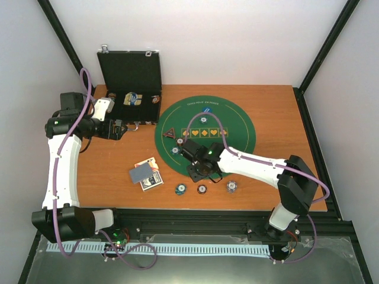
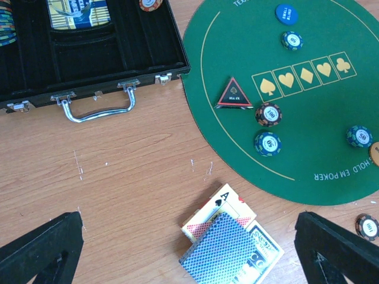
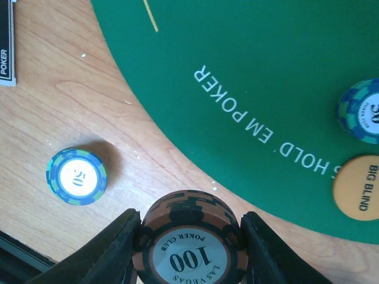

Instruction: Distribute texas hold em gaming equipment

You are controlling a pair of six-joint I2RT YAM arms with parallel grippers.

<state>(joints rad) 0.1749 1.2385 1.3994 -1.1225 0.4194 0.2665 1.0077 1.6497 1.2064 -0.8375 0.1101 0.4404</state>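
My right gripper (image 3: 188,236) is shut on a small stack of orange-and-black "100" poker chips (image 3: 188,239), at the near edge of the green mat (image 3: 266,71); in the top view this gripper (image 1: 200,170) is at the mat's front left. A blue "50" chip (image 3: 77,176) lies on the wood to the left. The orange "big blind" disc (image 3: 357,187) and another 50 chip (image 3: 362,110) lie on the mat. My left gripper (image 2: 189,239) is open and empty above the wood by the black case's handle. The red-edged triangular token (image 2: 234,94), chips (image 2: 269,113) and the blue disc (image 2: 286,13) are on the mat.
The black hinged case (image 1: 130,74) stands open at the back left, its handle (image 2: 98,106) facing the table middle. Three chips (image 1: 202,189) lie in a row on the wood near the front edge. The card stack (image 1: 145,173) lies left of them.
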